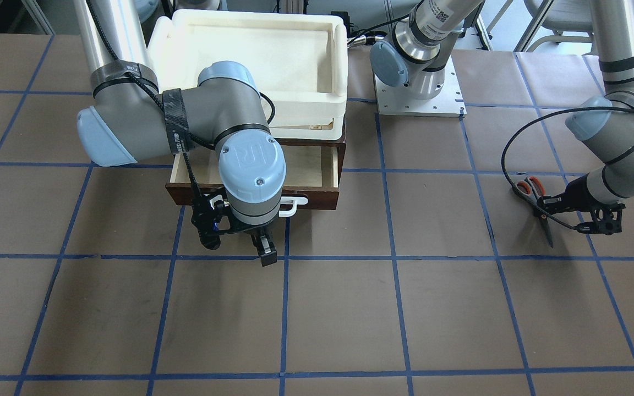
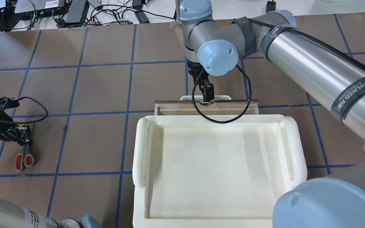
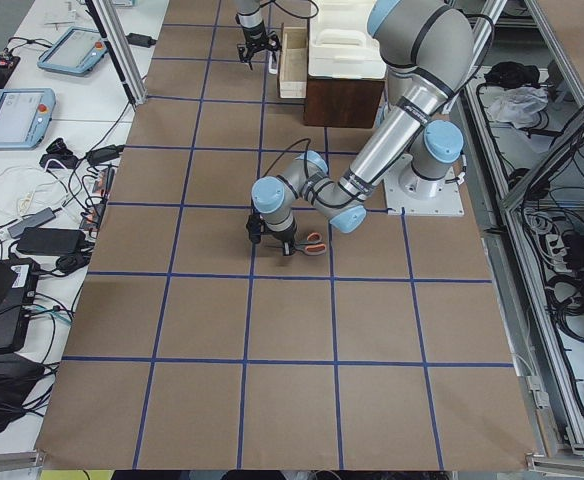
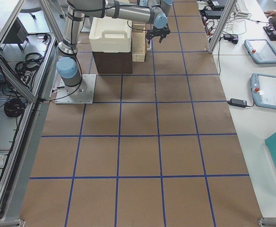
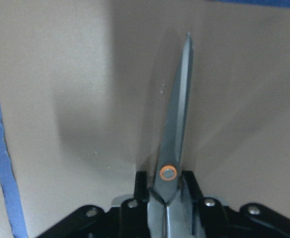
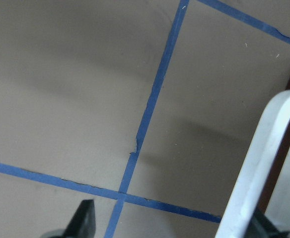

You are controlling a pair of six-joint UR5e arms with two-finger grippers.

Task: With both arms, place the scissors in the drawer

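The scissors [image 1: 540, 212] lie to my left on the brown table, grey handles with orange-red lining [image 2: 24, 159] pointing back toward the robot. My left gripper [image 1: 549, 206] is shut on the scissors at the pivot; in the left wrist view the dark blade [image 5: 181, 109] juts out ahead of the gripper [image 5: 167, 196]. I cannot tell whether they are lifted. The dark brown drawer [image 1: 322, 193] is pulled out and shows its pale interior [image 1: 306, 165]. My right gripper [image 1: 263, 248] is open with one finger behind the drawer's white bar handle [image 6: 264, 163].
A white plastic tray [image 1: 342, 66] sits on top of the dark wood box, above the drawer; it also shows in the overhead view [image 2: 139, 152]. The robot's base plate [image 1: 449, 102] stands beside the box. Blue tape lines grid the table.
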